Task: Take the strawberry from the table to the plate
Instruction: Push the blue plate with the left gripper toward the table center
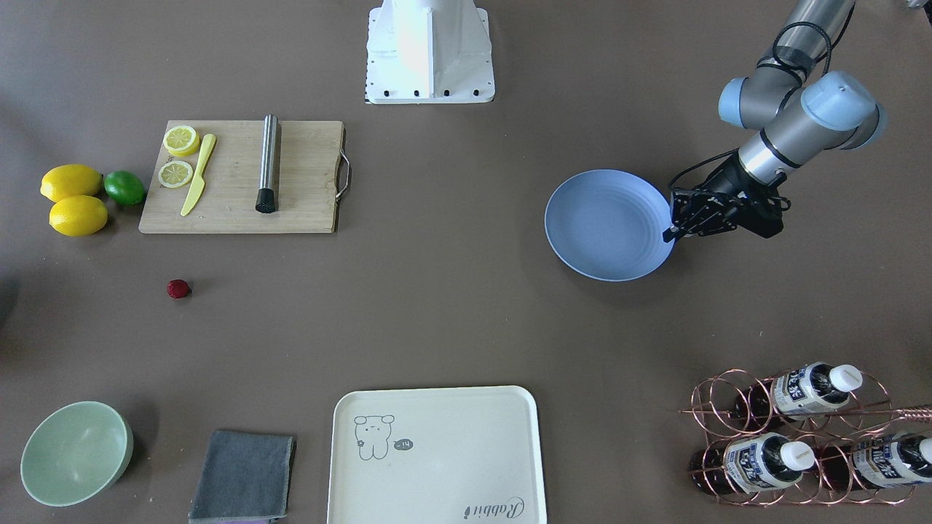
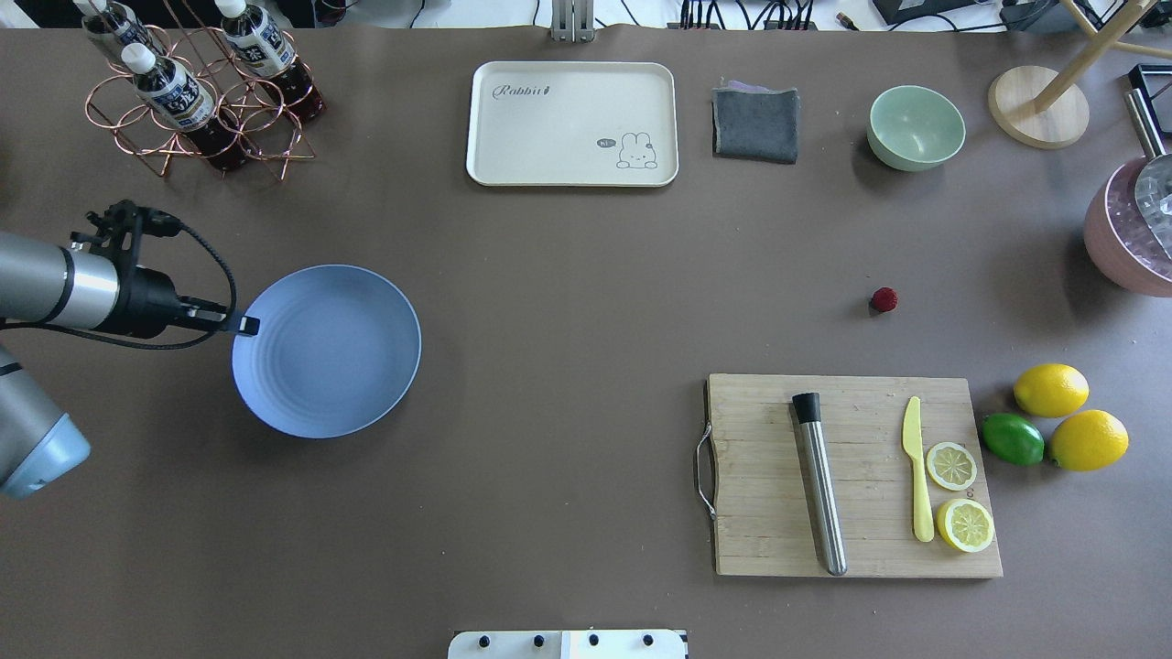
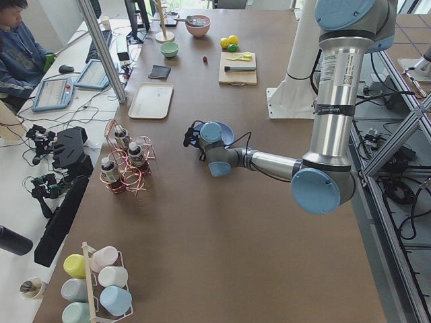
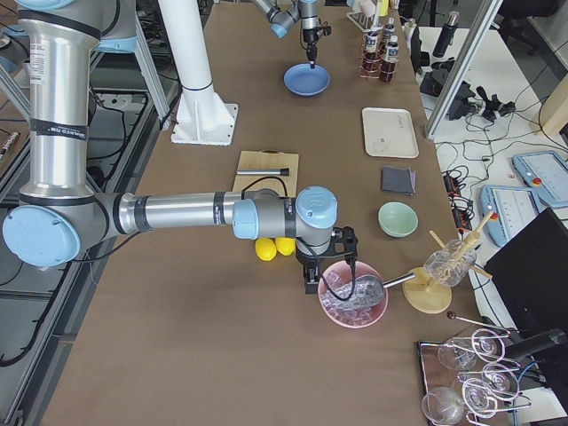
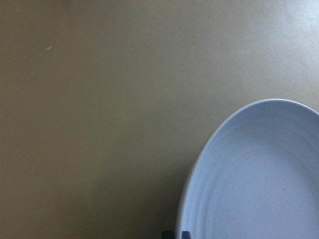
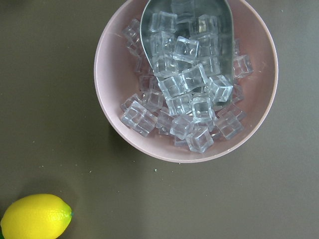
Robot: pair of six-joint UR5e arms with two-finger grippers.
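The small dark red bumpy strawberry (image 1: 178,289) lies on the broad matte brown-grey desk (image 1: 451,306). It is near the rectangular wooden cutting board (image 1: 298,182), off the corner closest to the two yellow lemons (image 1: 70,182) and the green lime (image 1: 124,187). It touches none of them.

The round light blue plate (image 1: 608,225) is held up off the desk by the left claw on the robot's left side, well apart from the strawberry (the whole middle of the desk lies between them).

The left claw (image 1: 670,234) points down at the plate's outer rim. In the left wrist view its two dark fingertips (image 5: 169,234) sit close together astride that rim, one outside and one inside, so the claw looks pinched onto the plate's edge.

The right claw (image 4: 311,284) hangs well above the round pink bowl of clear ice cubes (image 6: 112,74), which also holds a shiny metal scoop (image 6: 184,15). The right wrist camera looks straight down into this bowl, with one lemon at the corner of its view. This claw shows only from the side, so I cannot tell how far open it is, but it holds nothing.

A slim steel muddler (image 1: 268,164), a yellow plastic knife (image 1: 198,176) and two lemon halves (image 1: 176,156) lie on the board.
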